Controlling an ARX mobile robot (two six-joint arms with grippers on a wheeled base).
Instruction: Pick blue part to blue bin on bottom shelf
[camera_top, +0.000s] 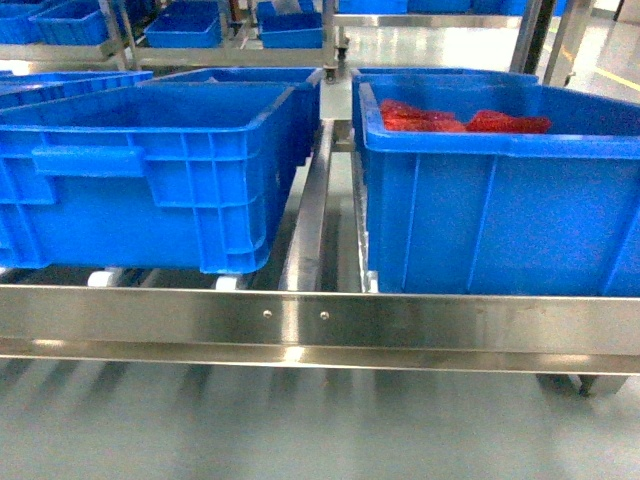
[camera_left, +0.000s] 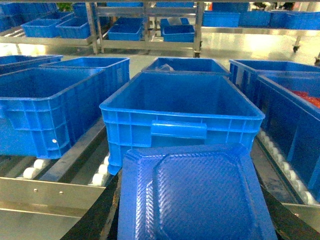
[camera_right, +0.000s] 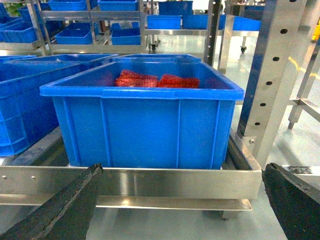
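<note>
**Head view: blue bins lined up on the roller rack, blue part in the left gripper**

Head view is mostly rack: the bottom shelf (camera_top: 320, 320) runs across as a shiny steel front rail, with little white rollers (camera_top: 100, 279) peeking out under the bins. Neither gripper shows up in this one.

Left wrist view is where the action is. The empty blue bin (camera_left: 182, 107) sits straight ahead of the left gripper (camera_left: 197, 220), open top, handle facing the camera. More blue bins sit off to both sides of it and behind. The left gripper is grasping the blue part (camera_left: 192, 192), a flat, tray-like piece with a raised rim and a ribbed middle. It fills the bottom of the view, held right in front of the bin's near wall and a bit lower than the rim. Can't tell if it's touching the bin. Only dark finger edges show on either side of the part.

Right wrist view: the right gripper (camera_right: 185, 210) is spread wide with nothing between its two dark fingers (camera_right: 65, 207). Dead ahead of it is a second bin (camera_right: 145, 127) sitting on the same shelf, with red parts (camera_right: 155, 80) piled at its far end. Off to the gripper's right stands a perforated steel post (camera_right: 272, 75) of the rack.
</note>
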